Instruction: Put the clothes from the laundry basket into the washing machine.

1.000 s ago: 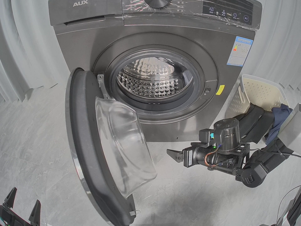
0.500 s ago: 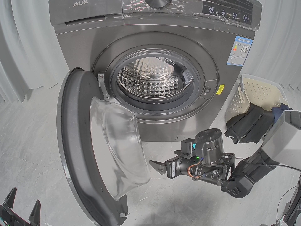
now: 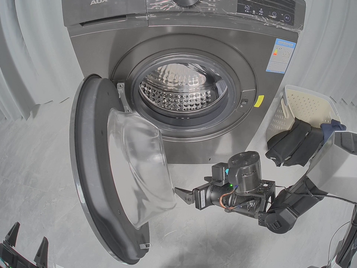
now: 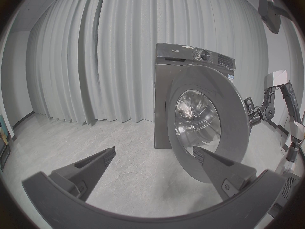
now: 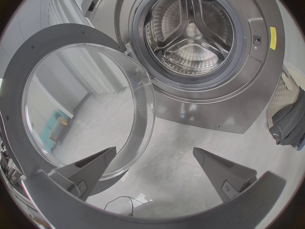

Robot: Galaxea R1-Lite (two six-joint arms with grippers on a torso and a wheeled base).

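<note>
The grey washing machine (image 3: 178, 38) stands ahead with its round door (image 3: 104, 175) swung wide to the left and its steel drum (image 3: 178, 86) bare inside. To its right sits the cream laundry basket (image 3: 308, 105), with dark clothes (image 3: 293, 142) and a blue garment (image 3: 333, 127) draped over its front rim. My right gripper (image 3: 182, 195) hangs open and holds nothing, low over the floor right beside the door's glass bowl (image 3: 141, 168). My left gripper (image 3: 26, 242) is open at the lower left, far from the machine. The dark clothes (image 5: 289, 121) also show at the right wrist view's edge.
Pale curtains (image 3: 33, 45) close off the room behind the machine. Grey tiled floor (image 3: 33, 160) spreads open to the left of the door and in front of the machine. A thin cable (image 5: 124, 201) lies on the floor under my right gripper.
My right arm has moved left and down, away from the basket toward the door. The door has swung a little wider. The head camera has shifted slightly.
</note>
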